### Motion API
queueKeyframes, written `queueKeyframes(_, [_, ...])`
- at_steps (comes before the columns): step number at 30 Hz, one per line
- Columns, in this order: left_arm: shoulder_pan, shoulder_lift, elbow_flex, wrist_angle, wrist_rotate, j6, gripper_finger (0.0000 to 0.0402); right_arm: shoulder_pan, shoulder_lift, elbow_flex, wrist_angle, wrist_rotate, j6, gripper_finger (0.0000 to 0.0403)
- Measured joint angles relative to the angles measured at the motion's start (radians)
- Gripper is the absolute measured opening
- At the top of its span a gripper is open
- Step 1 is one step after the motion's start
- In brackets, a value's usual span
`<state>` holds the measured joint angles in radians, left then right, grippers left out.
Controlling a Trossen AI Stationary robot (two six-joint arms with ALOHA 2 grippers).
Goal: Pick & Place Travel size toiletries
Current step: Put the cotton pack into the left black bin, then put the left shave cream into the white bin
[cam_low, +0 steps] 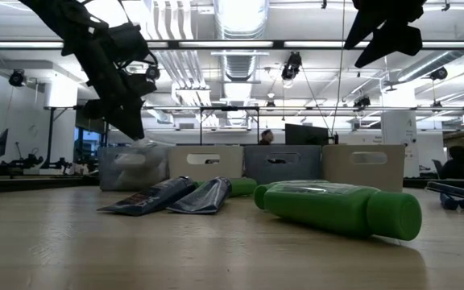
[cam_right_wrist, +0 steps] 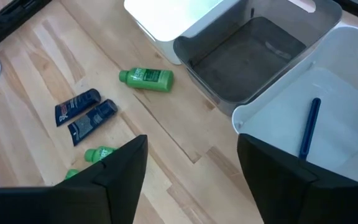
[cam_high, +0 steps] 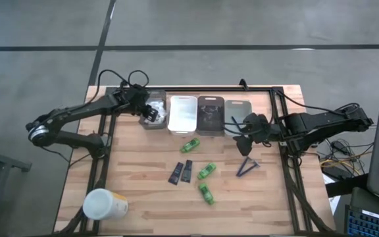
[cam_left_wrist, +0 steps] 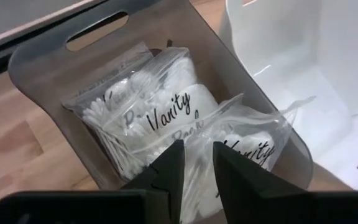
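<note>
Sorting is part done, and the step in hand looks like a drop-off on each side. The left gripper hangs over the leftmost grey bin, its jaws nearly closed with only a thin gap and gripping nothing, right above the clear packets of cotton swabs already lying in that bin. The right gripper hovers at the pale bin at the right end of the row, jaws spread wide and empty, with one thin dark stick lying inside. Judging by this, the next move calls for each arm to lift clear of the bin walls and travel to the loose items mid-surface. Still out on the surface are three green bottles, two flat dark tubes lying side by side, and a few dark sticks near the right arm. The white bin and the dark grey bin look empty. The tubes touch or nearly touch, so a clean single pick there needs care; the round bottles could roll. A white-and-yellow cup lies well apart at the near left corner, out of the way.
</note>
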<state>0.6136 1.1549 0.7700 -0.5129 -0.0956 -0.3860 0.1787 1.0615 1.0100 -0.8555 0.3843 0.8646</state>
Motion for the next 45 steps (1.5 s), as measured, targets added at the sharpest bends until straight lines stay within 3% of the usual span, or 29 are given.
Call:
queueKeyframes(14, [0.000,-0.028,0.002,-0.162,0.062,-0.041,0.0089,0.000,0.000,0.000,0.000,0.000,0.000,0.0301])
queueKeyframes(19, [-0.001,-0.090,0.009,-0.162,0.104,-0.062,0.0092,0.000,0.000,0.000,0.000,0.000,0.000,0.0319])
queueKeyframes(31, [-0.001,-0.275,0.054,-0.176,0.099,-0.102,0.0092,0.000,0.000,0.000,0.000,0.001,-0.001,0.0360])
queueKeyframes(38, [-0.001,-0.334,0.063,-0.059,0.123,-0.206,0.0092,0.000,0.000,0.000,0.000,0.001,0.000,0.0363])
queueKeyframes(45, [-0.045,-0.335,0.061,0.101,0.235,-0.261,0.0092,0.000,0.000,0.000,0.000,0.001,0.000,0.0363])
